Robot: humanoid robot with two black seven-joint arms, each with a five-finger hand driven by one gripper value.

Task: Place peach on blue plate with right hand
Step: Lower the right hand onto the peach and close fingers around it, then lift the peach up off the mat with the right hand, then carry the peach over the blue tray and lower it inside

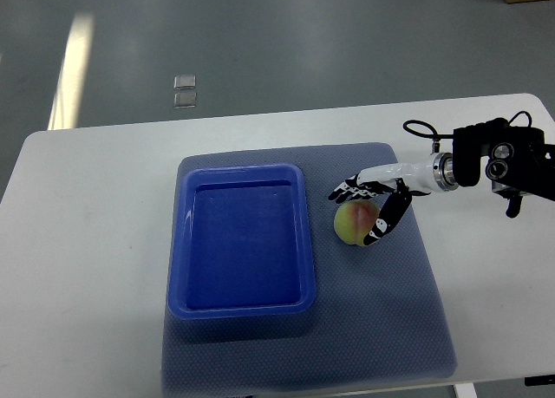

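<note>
From the top view, your peach (354,222) looked yellow-green with a pink blush, lying on the grey mat (408,320) just right of the blue plate (243,242). Your right hand (375,207) cupped it, fingers curled around; the worktop (87,242) was white.

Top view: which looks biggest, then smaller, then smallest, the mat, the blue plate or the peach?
1. The grey mat looks biggest.
2. The blue plate lying on it comes next.
3. The peach, beside the plate at the right hand, looks smallest.
</note>
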